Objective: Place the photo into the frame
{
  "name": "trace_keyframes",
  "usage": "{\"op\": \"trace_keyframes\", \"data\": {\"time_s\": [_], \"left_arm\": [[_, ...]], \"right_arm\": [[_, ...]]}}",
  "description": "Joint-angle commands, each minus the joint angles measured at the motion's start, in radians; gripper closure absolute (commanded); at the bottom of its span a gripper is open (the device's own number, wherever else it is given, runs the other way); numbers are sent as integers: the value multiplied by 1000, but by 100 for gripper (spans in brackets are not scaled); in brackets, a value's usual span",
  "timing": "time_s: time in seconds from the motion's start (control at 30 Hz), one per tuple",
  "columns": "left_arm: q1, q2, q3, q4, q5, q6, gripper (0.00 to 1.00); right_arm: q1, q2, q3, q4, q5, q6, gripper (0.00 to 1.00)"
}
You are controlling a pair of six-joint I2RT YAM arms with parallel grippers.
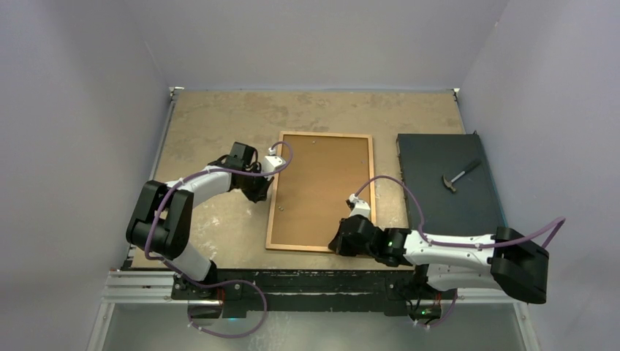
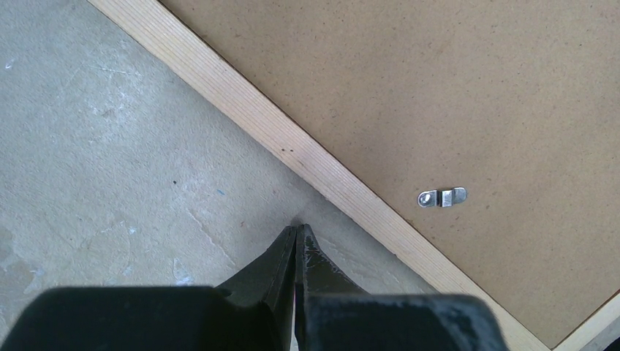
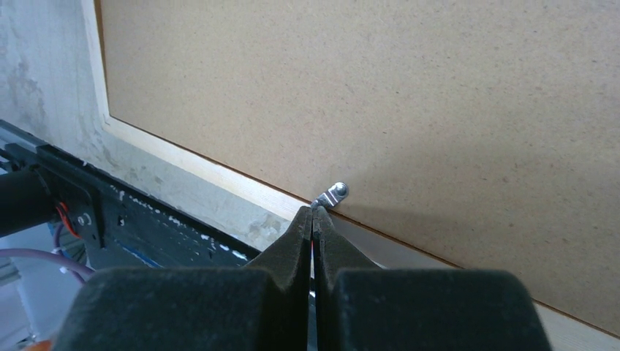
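From above, a black slab (image 1: 439,201) carrying a hammer (image 1: 460,175) lies along the bench's (image 1: 219,117) right edge, apart from the frame (image 1: 327,134). The frame lies mid-bench, its orange-brown rails around a brown backing board (image 1: 318,190).

Left wrist: the left gripper (image 2: 297,230), fingers pressed together and empty, points at the bench just beside the frame's left rail. A metal clip (image 2: 441,197) sits on the board.

Right wrist: the right gripper (image 3: 313,213), also closed on nothing, has its tips right at a second clip (image 3: 333,194) on the near rail.
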Motion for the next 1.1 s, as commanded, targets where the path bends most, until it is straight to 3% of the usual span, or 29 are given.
{"op": "trace_keyframes", "data": {"time_s": [0.0, 0.67, 0.93, 1.07], "left_arm": [[-8, -21, -9, 17, 10, 23, 100], [-16, -58, -37, 4, 17, 45, 100], [-16, -73, -12, -19, 28, 42, 100], [-15, -78, 5, -25, 50, 17, 100]], "right_arm": [[-7, 38, -7, 11, 9, 10, 100], [-20, 105, 46, 112, 28, -11, 100], [-20, 94, 198, 103, 3, -86, 100], [-32, 133, 283, 106, 10, -153, 77]]}}
